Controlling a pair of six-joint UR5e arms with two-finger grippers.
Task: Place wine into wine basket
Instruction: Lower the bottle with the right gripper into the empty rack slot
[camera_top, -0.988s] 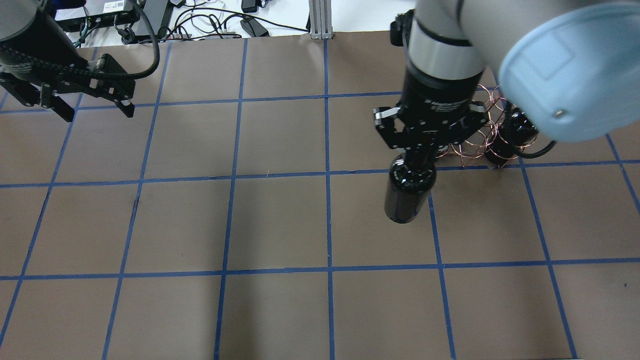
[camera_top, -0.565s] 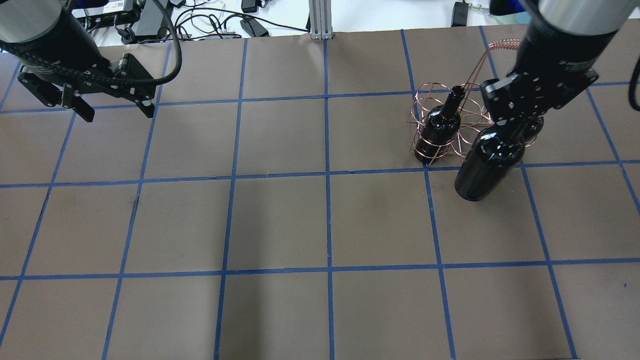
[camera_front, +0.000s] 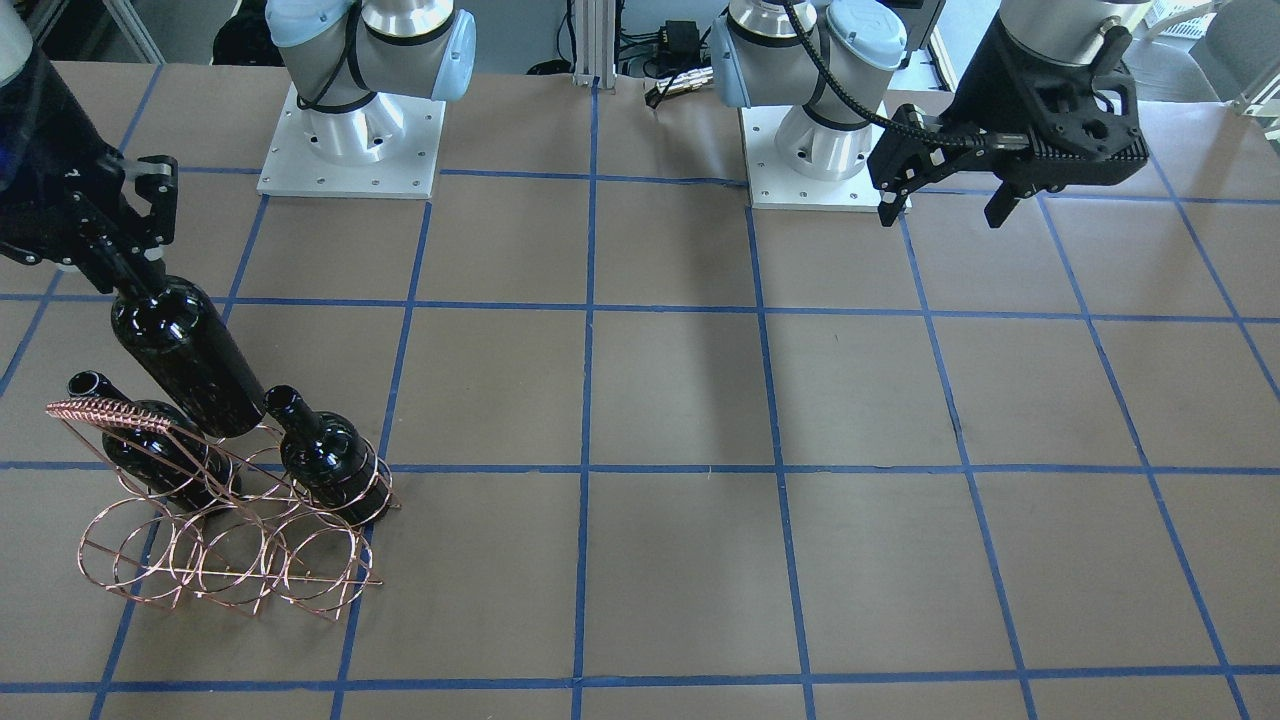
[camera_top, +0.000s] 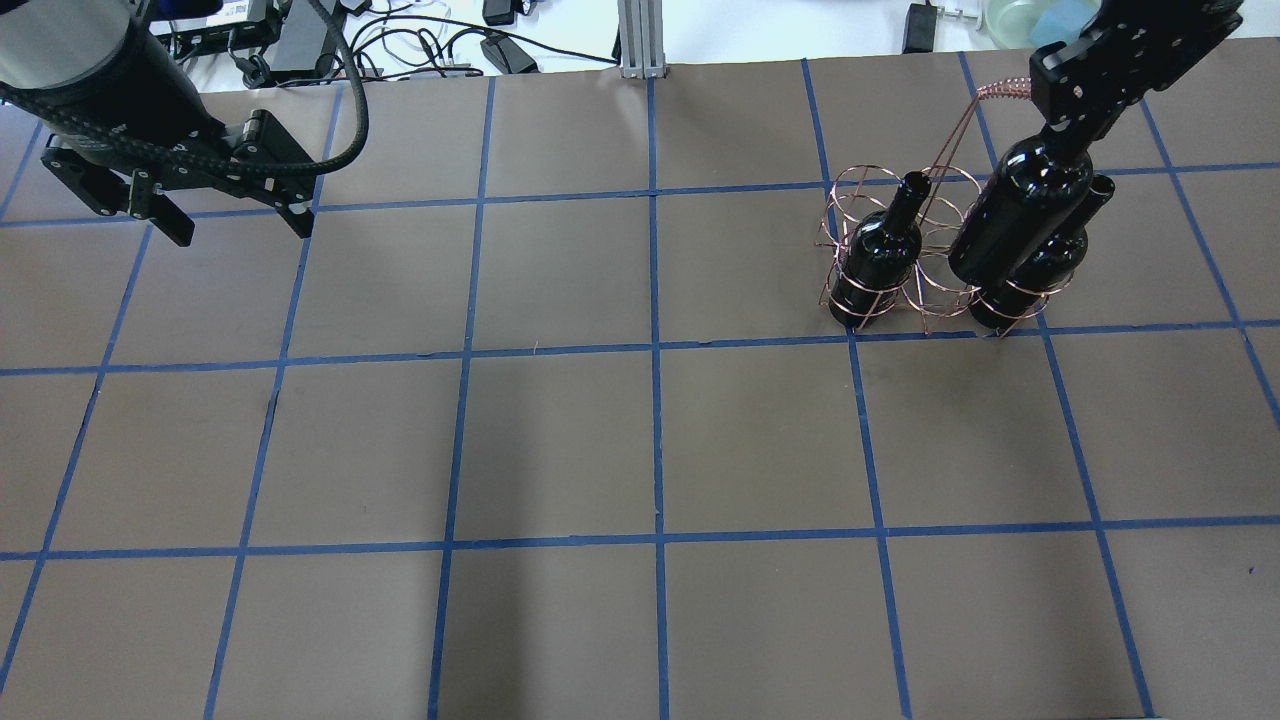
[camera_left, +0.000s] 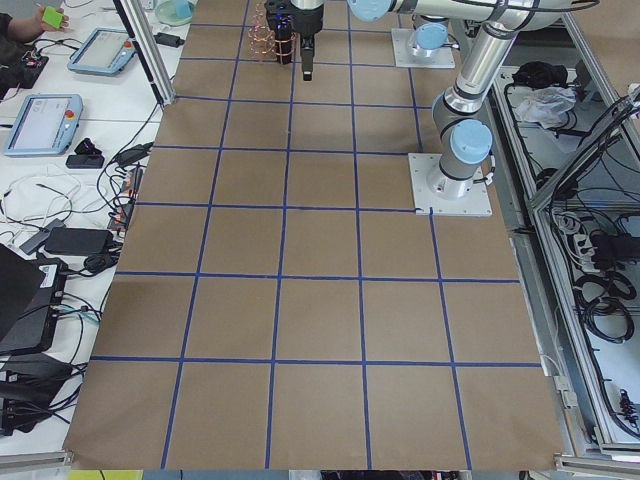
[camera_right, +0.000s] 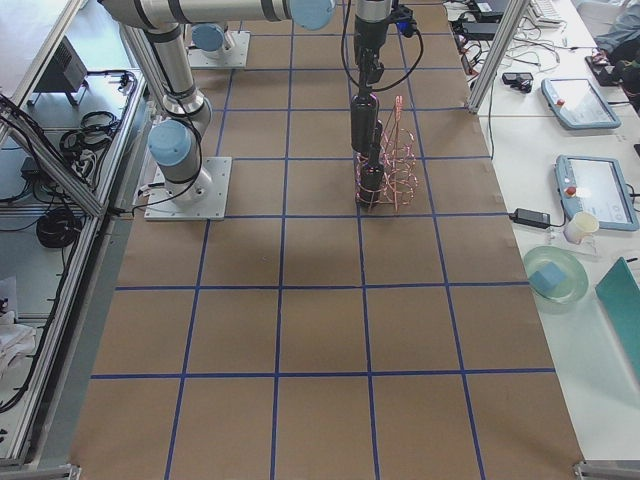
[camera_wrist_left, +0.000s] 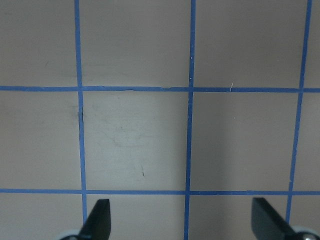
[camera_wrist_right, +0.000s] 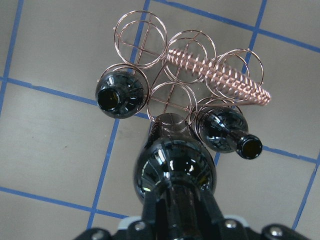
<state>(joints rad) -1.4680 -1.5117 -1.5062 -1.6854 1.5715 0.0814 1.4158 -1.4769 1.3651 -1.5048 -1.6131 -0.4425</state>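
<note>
My right gripper (camera_top: 1075, 120) is shut on the neck of a glossy black wine bottle (camera_top: 1020, 215). It holds the bottle upright over the copper wire basket (camera_top: 935, 290). In the front view the held bottle (camera_front: 185, 355) has its base at the basket (camera_front: 220, 560) ring tops, between two seated bottles (camera_front: 325, 455) (camera_front: 150, 455). In the right wrist view the held bottle (camera_wrist_right: 175, 172) hangs over the middle ring on the robot's side, beside the twisted handle (camera_wrist_right: 220, 70). My left gripper (camera_top: 235, 215) is open and empty at the far left, with the fingertips (camera_wrist_left: 97, 222) wide apart.
Two more black bottles (camera_top: 885, 255) (camera_top: 1040, 265) stand in the basket's end rings. Cables and devices (camera_top: 400, 40) and a metal post (camera_top: 640, 35) lie past the table's far edge. The arm bases (camera_front: 350, 140) (camera_front: 810, 150) stand at the robot's side.
My right arm has carried the bottle right and away from the robot, from in front of the basket to over its rings. The left gripper has shifted slightly right and stays open.
</note>
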